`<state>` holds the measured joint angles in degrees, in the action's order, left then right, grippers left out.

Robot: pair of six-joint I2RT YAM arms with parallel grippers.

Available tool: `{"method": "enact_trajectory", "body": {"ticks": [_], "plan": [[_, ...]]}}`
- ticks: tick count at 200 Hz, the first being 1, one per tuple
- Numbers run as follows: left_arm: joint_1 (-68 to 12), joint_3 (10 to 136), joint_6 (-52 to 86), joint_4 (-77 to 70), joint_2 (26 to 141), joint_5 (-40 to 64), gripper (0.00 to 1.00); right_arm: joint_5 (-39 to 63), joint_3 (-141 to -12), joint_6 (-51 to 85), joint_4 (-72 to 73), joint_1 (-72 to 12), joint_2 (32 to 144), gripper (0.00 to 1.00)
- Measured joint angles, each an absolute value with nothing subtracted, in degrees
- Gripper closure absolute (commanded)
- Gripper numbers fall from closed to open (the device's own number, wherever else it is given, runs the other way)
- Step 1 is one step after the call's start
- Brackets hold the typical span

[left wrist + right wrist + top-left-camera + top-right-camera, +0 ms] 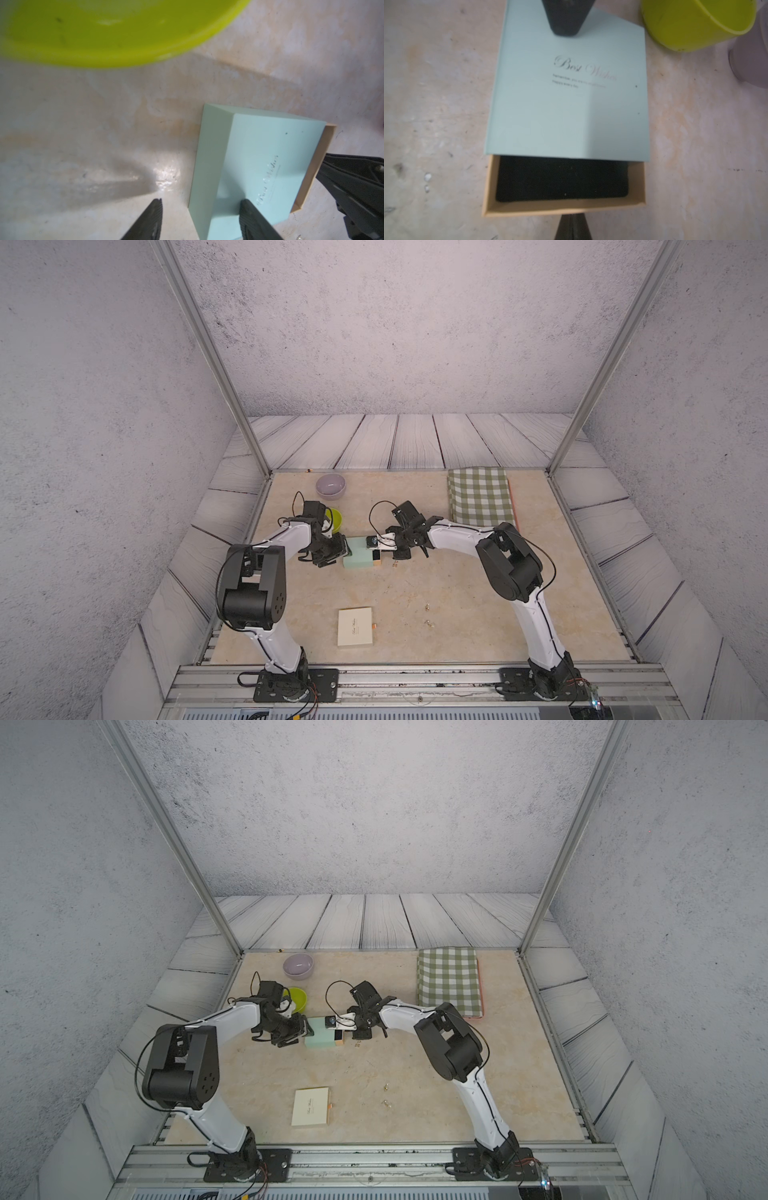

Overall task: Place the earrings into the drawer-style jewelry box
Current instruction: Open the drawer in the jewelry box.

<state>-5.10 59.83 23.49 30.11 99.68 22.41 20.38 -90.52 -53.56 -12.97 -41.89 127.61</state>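
Nearest the robot's base, a flat cream square box with a small orange tab [354, 626] lies on the beige marbled table [457, 593]. Just off to its right, well apart from it, two tiny glinting metal earrings [428, 615] sit loose on the bare surface; they show in both top views.

Further in, at mid-table, sits the pale mint-green drawer-style jewelry box with silver "Best Wishes" script on its sleeve [571, 93]. Its tan cardboard drawer [562, 207] is slid partway out toward the right arm, showing a black foam pad [560, 178] inside. I see no earring on that pad. Another pair of small earrings [395, 564] lies on the table just beside the drawer's open end, under the right arm's wrist.

The left tool [200, 220] has its fingers spread, one black ribbed finger [252, 218] resting on the green sleeve and its partner over bare table beside the box. The right tool [572, 226] has its fingers pressed together at the drawer's front wall; whether anything is caught between them I cannot tell.

Behind the left arm stands a lime-green plastic cup [300, 999], then a lilac ceramic bowl [331, 485]. At the far right lies a folded green-and-white checked cloth [480, 495].
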Motion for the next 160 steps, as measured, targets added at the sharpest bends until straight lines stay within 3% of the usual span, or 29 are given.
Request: {"method": "enact_trajectory", "body": {"ticks": [160], "plan": [[-5.1,59.83,23.62,29.93,99.66,22.35,0.39,19.29,-85.41,-52.99,-10.7,-40.32,124.38,1.0]]}}
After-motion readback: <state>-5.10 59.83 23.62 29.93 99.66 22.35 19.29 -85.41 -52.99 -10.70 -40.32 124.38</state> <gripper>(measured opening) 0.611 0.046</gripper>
